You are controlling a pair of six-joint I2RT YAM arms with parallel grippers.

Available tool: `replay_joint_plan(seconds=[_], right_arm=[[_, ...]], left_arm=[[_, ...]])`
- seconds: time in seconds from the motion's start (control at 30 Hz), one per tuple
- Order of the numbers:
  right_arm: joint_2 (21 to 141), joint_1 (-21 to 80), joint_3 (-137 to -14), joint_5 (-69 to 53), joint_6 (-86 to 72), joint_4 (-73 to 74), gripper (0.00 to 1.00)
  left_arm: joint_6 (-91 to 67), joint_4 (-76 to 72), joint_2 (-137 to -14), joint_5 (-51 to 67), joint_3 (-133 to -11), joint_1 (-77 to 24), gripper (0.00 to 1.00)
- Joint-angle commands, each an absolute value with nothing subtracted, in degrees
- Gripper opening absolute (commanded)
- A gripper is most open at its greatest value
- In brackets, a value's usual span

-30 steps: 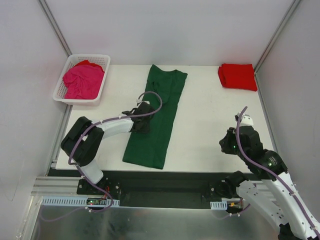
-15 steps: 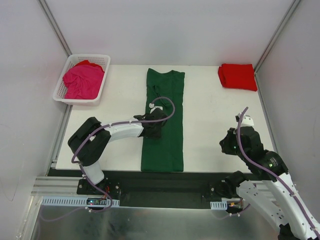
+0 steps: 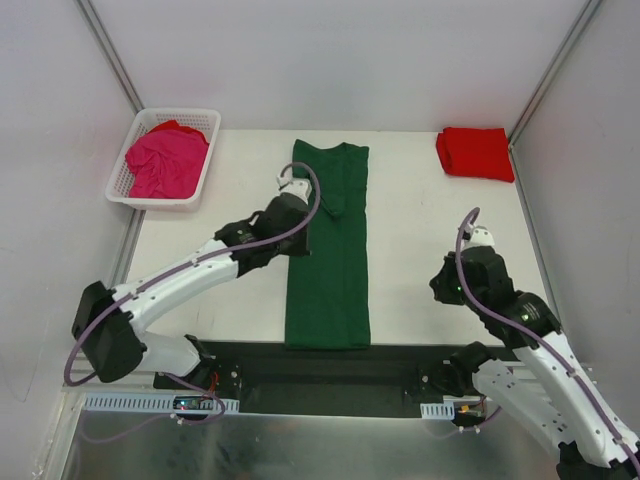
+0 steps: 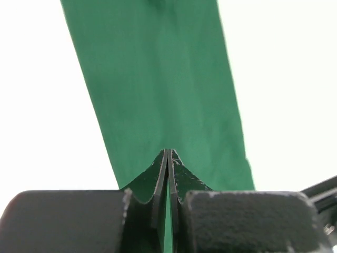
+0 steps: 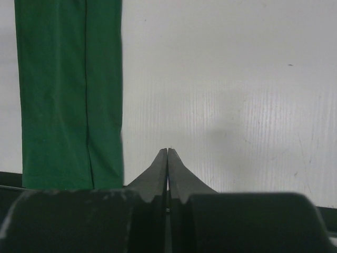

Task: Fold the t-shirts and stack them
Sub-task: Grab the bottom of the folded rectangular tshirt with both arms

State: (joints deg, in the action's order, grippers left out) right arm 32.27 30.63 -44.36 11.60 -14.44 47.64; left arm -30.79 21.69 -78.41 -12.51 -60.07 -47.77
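The dark green t-shirt (image 3: 330, 260) lies flat as a long narrow strip down the middle of the table, collar end far. It also shows in the left wrist view (image 4: 158, 89) and the right wrist view (image 5: 63, 95). My left gripper (image 3: 298, 240) (image 4: 167, 151) is shut and empty, over the strip's left edge in its far half. My right gripper (image 3: 445, 285) (image 5: 167, 149) is shut and empty over bare table to the right of the strip. The red t-shirt (image 3: 475, 153) lies folded at the far right corner. The magenta pink t-shirt (image 3: 165, 165) is bunched in the basket.
The white lattice basket (image 3: 150, 203) stands at the far left corner. White walls close the table on three sides. A black rail (image 3: 330, 365) runs along the near edge by the arm bases.
The green strip swung from slanted to straight, square with the table. My left gripper moved from the strip's middle up to its far left edge. My right gripper shifted slightly left.
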Motion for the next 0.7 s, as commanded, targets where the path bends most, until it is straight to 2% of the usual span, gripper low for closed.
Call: replay_joint_plan(seconds=[0.0, 0.17, 0.37, 0.5, 0.67], right_arm=[[38.65, 31.03, -43.16, 7.48, -13.45, 37.89, 0.01], [47.88, 31.03, -44.64, 1.51, -10.9, 27.0, 0.01], [63.07, 29.71, -48.5, -12.29, -11.6, 13.55, 0.01], [70.65, 26.11, -51.23, -20.98, -14.75, 6.34, 0.01], [79.35, 19.87, -55.01, -35.57, -20.9, -5.61, 0.01]], left_arm=[[-21.9, 17.77, -73.92, -13.11, -63.11, -42.29, 0.0], [-20.22, 7.4, -77.41, 5.22, -63.01, -30.34, 0.0], [-19.24, 0.18, -89.79, 18.96, -70.48, -25.67, 0.0], [-25.46, -10.44, -97.28, 33.53, -73.9, -22.43, 0.0], [-29.79, -16.44, -108.43, 40.6, -80.67, -19.78, 0.0]])
